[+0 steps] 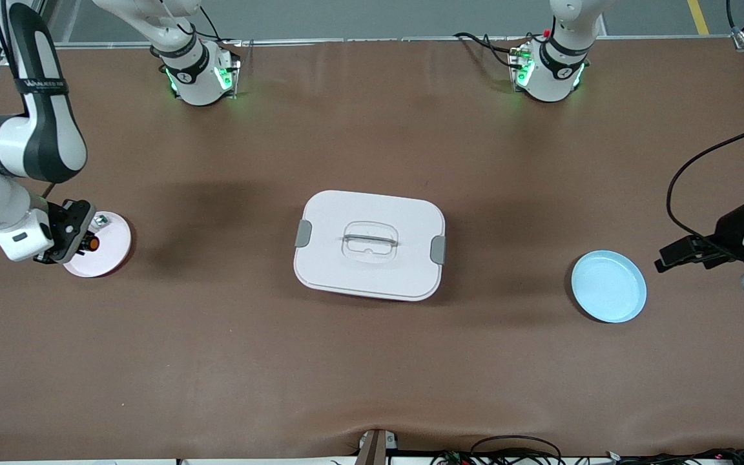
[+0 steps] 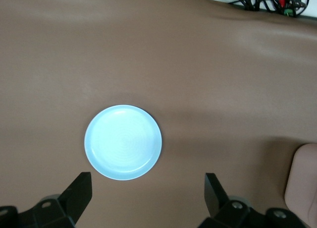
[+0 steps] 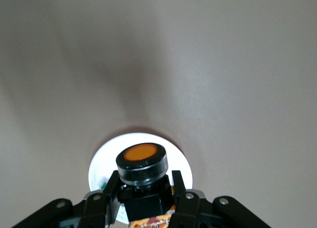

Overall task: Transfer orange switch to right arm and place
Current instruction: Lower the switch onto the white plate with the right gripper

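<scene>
Two claws w/ one landmark, the white lidded box [image 1: 369, 245]: right claw [image 1: 81, 242], toward right arm's end over a pink plate [image 1: 110, 255], grips the orange switch [image 3: 142, 164] by its stiff, light black body. Left claw [image 2: 148, 188] hovers spread near a blue plate [image 2: 123, 142].

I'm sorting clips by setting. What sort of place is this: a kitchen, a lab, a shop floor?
Most likely a robotics lab bench. Two arms are bolted to a brown-covered table, and cables trail along its edge. The right gripper holds the orange switch over a pink plate; the left gripper waits, open, beside a blue plate.
</scene>
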Controlling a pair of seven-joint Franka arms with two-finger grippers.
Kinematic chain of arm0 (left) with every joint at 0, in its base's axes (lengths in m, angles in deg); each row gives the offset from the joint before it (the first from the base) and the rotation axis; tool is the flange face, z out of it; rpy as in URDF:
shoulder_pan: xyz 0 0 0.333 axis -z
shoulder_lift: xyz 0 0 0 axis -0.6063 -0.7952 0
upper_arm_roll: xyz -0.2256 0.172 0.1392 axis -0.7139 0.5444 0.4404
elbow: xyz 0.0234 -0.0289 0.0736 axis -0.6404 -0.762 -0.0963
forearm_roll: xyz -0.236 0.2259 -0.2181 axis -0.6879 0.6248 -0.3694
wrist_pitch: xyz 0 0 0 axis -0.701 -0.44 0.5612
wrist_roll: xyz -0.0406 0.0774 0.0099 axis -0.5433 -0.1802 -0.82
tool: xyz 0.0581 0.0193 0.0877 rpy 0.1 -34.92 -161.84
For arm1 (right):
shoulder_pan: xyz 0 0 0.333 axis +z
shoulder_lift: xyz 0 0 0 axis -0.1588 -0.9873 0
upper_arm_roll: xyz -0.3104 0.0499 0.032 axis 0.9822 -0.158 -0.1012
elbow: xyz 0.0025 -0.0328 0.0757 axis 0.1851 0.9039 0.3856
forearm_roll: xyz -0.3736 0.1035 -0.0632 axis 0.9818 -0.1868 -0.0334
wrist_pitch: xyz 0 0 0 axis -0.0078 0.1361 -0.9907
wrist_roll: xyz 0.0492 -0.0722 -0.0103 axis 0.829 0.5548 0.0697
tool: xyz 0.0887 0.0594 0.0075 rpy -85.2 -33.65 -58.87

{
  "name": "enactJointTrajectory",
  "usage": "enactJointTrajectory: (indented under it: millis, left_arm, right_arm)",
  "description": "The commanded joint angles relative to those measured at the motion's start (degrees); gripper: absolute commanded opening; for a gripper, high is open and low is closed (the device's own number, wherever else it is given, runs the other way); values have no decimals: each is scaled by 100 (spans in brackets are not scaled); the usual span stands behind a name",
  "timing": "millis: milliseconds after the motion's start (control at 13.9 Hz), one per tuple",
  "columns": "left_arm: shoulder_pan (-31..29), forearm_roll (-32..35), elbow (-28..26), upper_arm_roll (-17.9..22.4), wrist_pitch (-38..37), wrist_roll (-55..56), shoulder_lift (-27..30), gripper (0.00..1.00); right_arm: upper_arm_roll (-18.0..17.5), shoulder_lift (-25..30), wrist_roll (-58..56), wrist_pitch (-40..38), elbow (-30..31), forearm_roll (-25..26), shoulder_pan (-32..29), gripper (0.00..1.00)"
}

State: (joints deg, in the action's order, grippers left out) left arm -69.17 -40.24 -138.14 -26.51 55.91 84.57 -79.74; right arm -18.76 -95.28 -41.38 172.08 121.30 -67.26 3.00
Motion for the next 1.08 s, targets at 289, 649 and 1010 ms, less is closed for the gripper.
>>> enactJointTrajectory:
  millis: [289,649,1010]
  left_arm:
    - [-164,-5,254,-30,-65,-81,163,100]
    - [1148,-22,387,1351,-65,-81,373,100]
    - [2751,-119,369,2859,-285,-54,620,100]
  right_arm:
    - [-106,-226,-874,1128,703,228,-651,0]
    - [-97,-754,-1358,1812,720,228,-959,0]
    - [-97,-1070,-1324,2155,694,237,-1038,0]
